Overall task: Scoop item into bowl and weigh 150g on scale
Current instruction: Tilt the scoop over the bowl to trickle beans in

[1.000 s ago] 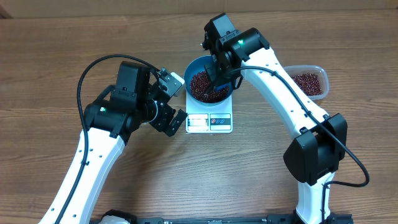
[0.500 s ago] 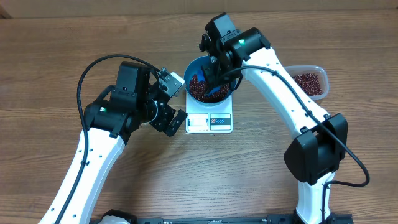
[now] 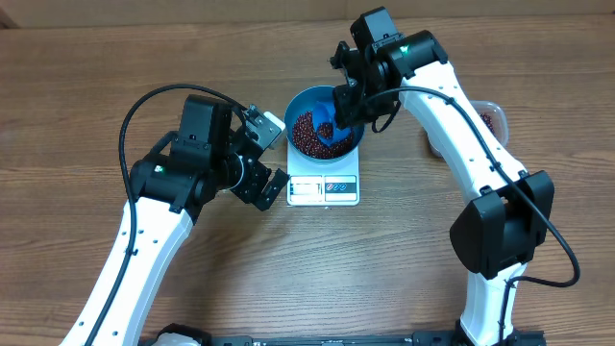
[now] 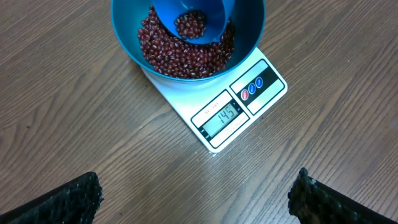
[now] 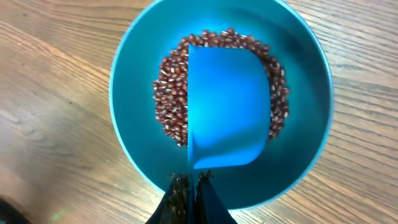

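1. Wood table (image 3: 77, 58): fills the whole overhead frame. The work sits upper centre.
2. L gripper (image 4: 199, 202): jaws spread wide, nothing in them. It hovers left of the scale in the overhead view. Prob parked there so its cam can read the display.
3. R gripper (image 5: 189, 199): clamped on the scoop handle, at bottom centre of the R wrist view. It's held over the bowl so anything tipped out lands inside.
4. Bowl (image 4: 124, 37): big, blue, sits on the scale at top centre of the L wrist view. It's wider than the platform, so all its weight registers.
5. Scale (image 4: 186, 99): white, mid-frame. Its panel pokes out from under the bowl, so it stays readable.
6. Tub (image 3: 490, 115): upper right overhead, mostly hidden behind the R arm. A few beans show in it.
7. Scoop (image 4: 193, 18): blue, tilted above the bean heap, a small batch in its cup. Looks like a slow top-up.
8. Beans (image 4: 180, 59): red-brown heap in the bowl bottom.
9. Display (image 4: 222, 116): seems to read 145, so just short of target. Only a few more needed, and the risk is overshooting.
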